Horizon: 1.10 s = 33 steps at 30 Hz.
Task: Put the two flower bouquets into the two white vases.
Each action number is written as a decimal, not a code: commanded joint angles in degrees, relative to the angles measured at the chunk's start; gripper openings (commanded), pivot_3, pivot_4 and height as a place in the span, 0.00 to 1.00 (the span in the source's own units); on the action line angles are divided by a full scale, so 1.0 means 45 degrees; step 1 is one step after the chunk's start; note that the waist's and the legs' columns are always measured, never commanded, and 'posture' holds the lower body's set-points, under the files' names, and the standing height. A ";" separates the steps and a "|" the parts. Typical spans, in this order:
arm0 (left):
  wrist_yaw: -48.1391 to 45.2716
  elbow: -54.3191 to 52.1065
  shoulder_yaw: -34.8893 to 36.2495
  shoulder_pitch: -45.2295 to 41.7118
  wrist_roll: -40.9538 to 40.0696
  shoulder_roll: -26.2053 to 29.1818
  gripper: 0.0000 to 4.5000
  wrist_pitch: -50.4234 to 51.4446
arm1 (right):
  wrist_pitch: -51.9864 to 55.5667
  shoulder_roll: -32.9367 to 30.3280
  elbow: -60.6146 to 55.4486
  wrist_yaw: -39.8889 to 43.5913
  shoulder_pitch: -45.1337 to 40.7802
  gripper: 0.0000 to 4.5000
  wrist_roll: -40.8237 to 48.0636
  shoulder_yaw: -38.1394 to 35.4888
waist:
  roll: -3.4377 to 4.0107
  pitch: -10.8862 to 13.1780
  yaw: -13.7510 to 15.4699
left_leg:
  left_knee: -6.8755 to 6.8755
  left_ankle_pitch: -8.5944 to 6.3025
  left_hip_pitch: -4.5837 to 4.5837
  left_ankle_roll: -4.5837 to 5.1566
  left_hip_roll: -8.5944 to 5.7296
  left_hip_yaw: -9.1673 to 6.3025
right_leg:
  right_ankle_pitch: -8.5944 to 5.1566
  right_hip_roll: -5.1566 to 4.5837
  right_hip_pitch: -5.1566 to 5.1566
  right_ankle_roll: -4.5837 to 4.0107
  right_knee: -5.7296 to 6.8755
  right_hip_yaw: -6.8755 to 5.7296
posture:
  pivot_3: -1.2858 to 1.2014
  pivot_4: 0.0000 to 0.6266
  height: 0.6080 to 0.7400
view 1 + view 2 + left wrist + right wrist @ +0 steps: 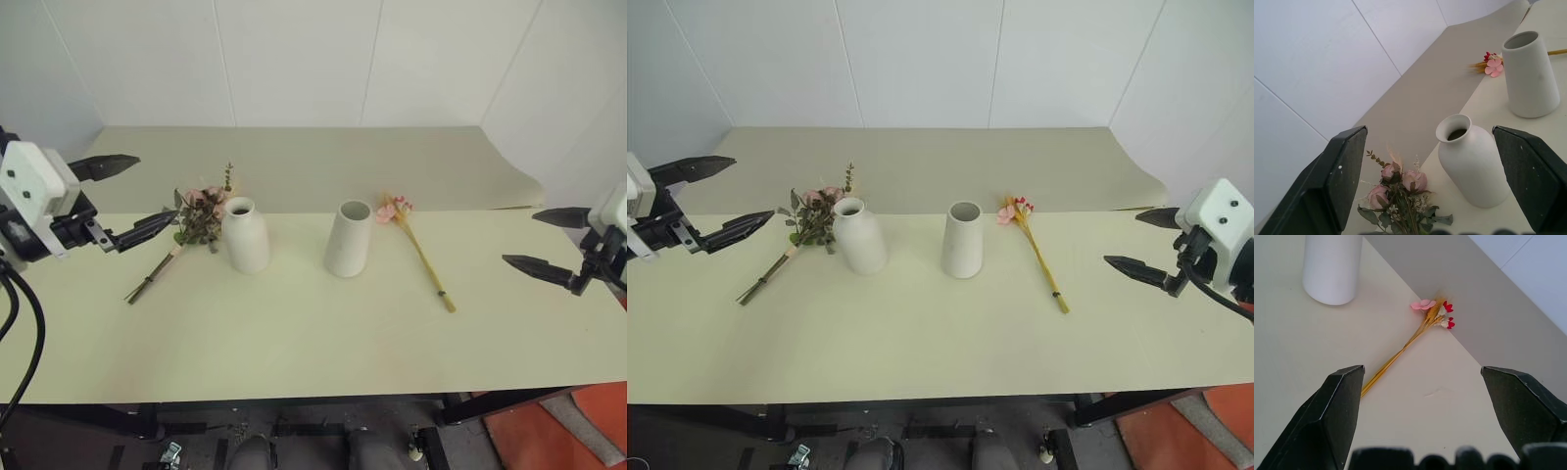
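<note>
Both vases upright mid-table (pixel 294 343): bottle vase (pixel 245 235) at 9 o'clock of cone vase (pixel 349 238), apart. Rose bunch (pixel 196 220) lying flat just beside bottle vase at its 9 o'clock, stems trailing toward 7; yellow sprig (pixel 419 250) lying flat at 3 o'clock of cone vase, blossoms toward 12. Left gripper (pixel 127 201) and right gripper (pixel 547 243) both spread wide, empty, above table's far-left and far-right edges.

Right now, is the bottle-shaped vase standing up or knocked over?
Standing up. The bottle-shaped vase sits on its base on the table, mouth facing up.
</note>
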 commanded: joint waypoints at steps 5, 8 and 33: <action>-0.0075 0.0098 0.0073 -0.0506 -0.0114 0.0139 0.99 -0.0098 | -0.0167 0.0043 -0.0341 -0.0305 0.0097 1.00 -0.0073 -0.0491 | 0.0000 0.0000 0.0003 | 0.0000 0.0000 0.0000 0.0000 -0.0001 0.0001 | 0.0000 0.0000 0.0000 0.0000 0.0000 0.0000 | 0.52 0.24 1.00; -0.0103 0.0148 -0.0001 -0.0601 -0.0069 0.0118 0.99 -0.0113 | -0.0189 0.0082 -0.0435 -0.0489 0.0144 1.00 -0.0101 -0.0570 | 0.0000 0.0000 0.0005 | 0.0000 0.0000 0.0001 0.0000 0.0000 -0.0001 | 0.0000 0.0000 0.0001 0.0000 0.0000 -0.0001 | 0.52 0.24 1.00; -0.0376 -0.0425 -0.4912 -0.3779 0.0862 -0.2172 0.99 0.0348 | 0.3949 0.5935 1.0394 -0.3548 -1.0757 1.00 -0.5390 0.8083 | 0.0002 0.0002 -0.0074 | 0.0011 0.0000 -0.0066 0.0003 -0.0013 -0.0010 | 0.0012 0.0000 -0.0054 0.0007 -0.0016 0.0004 | 0.52 0.24 1.00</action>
